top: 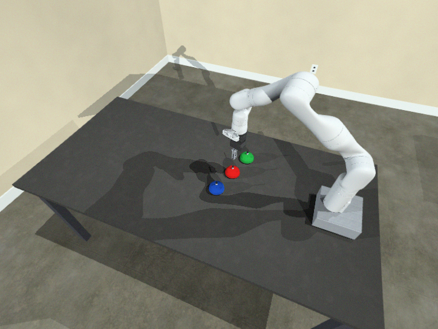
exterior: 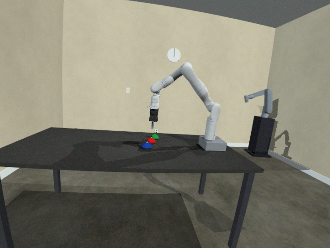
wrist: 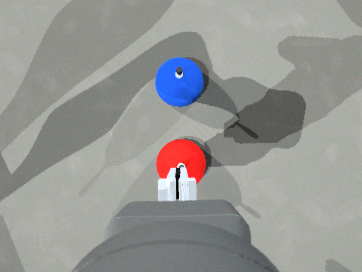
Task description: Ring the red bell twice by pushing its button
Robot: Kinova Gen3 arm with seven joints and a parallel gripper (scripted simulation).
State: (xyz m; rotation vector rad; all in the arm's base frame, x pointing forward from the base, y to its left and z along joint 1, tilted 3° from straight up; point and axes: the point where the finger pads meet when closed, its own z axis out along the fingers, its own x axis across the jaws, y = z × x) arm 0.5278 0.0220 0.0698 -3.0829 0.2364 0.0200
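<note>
three bells, one red bell under one empty, closed gripper.

Beige walls with white baseboards enclose a mottled grey floor; a round clock hangs above the dark table.

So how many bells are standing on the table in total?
3, in a diagonal row on the table: the green bell nearest the arm's base, the red bell in the middle under the shut fingers, the blue bell farthest out.

Dark table with three bells
</note>
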